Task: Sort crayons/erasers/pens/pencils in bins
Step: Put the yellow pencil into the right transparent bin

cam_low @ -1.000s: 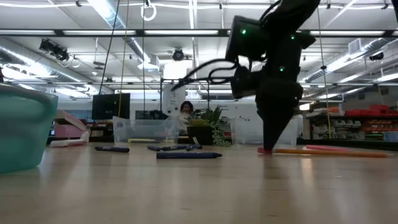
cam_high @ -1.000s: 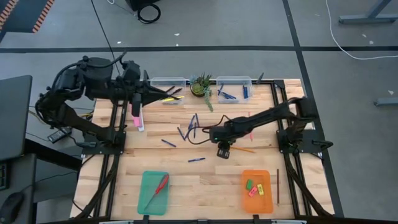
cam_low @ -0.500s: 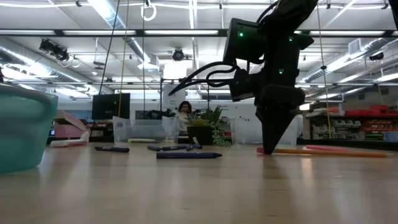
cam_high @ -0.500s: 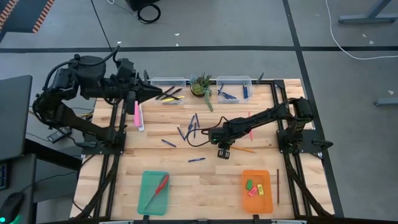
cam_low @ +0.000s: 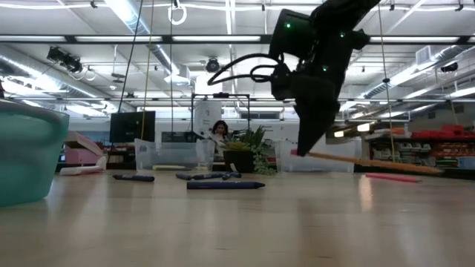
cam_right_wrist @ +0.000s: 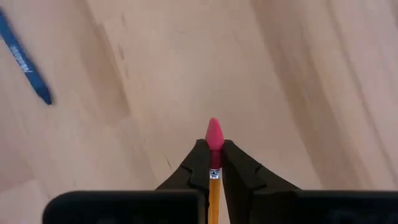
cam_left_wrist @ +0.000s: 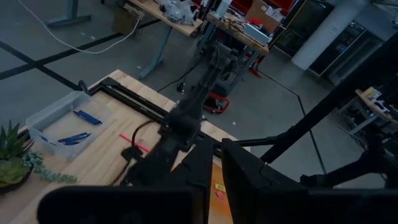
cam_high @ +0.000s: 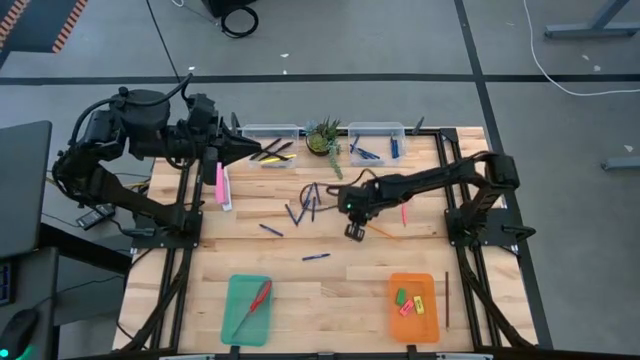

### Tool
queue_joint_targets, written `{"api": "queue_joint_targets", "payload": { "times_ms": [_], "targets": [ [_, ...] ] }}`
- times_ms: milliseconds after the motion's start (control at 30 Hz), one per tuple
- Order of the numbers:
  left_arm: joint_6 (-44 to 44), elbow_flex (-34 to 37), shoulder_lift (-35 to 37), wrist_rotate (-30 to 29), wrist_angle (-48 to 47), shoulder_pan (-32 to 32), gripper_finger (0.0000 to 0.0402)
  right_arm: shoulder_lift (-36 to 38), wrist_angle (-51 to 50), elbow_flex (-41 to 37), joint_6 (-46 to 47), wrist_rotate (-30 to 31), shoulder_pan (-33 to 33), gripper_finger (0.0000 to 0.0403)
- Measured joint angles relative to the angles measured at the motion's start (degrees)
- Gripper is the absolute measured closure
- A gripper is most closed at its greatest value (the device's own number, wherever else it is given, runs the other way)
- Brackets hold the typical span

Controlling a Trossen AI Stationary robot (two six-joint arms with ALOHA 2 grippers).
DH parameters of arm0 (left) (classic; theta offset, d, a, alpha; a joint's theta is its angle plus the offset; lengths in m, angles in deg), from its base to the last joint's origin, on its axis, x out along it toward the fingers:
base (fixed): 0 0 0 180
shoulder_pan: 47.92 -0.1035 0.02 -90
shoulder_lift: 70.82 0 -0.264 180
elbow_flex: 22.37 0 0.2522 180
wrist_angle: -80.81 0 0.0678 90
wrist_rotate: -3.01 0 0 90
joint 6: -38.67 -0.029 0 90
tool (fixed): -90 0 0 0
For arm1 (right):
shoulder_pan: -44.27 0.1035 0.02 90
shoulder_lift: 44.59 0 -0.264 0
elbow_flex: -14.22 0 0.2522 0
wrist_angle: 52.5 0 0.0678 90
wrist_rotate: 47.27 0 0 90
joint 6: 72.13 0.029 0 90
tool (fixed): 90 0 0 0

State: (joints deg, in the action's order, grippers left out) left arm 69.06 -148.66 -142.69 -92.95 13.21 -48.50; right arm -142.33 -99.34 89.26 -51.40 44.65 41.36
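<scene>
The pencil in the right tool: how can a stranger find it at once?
Look at the middle of the wooden table. There the right tool is shut on a thin orange-yellow pencil, lifted off the wood. Unlike the short blue pens nearby, it has a pink eraser cap.

- Bare tabletop lies open just in front of the right end effector, toward the near edge.
- A lone blue pen lies beside that gap, clear of the end effector.
- Scattered pens crowd the boards on its far left side.
- The orange tray sits well apart, nearer the front edge.
- The potted plant stands between the clear bins at the far edge.
</scene>
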Motion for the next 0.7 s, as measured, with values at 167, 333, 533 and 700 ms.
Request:
{"api": "queue_joint_targets", "payload": {
  "times_ms": [167,333,533,700],
  "targets": [
    [0.0,0.0,0.0,0.0,0.0,0.0,0.0362,5.5,-2.8,0.0,2.6,-0.5,-4.3,0.0376],
    [-0.8,0.0,0.0,-0.1,0.5,0.0,0.0361,9.6,-4.7,0.0,4.2,-1.4,-8.8,0.0376],
    [-3.6,0.0,0.0,-0.5,3.3,0.0,0.0361,11.5,-1.2,0.0,6.2,-2.6,-12.6,0.0376],
    [-4.5,0.0,0.0,-0.7,4.7,-1.5,0.0367,7.8,1.1,6.3,5.0,-2.7,-14.4,0.0376]
  ]
}}
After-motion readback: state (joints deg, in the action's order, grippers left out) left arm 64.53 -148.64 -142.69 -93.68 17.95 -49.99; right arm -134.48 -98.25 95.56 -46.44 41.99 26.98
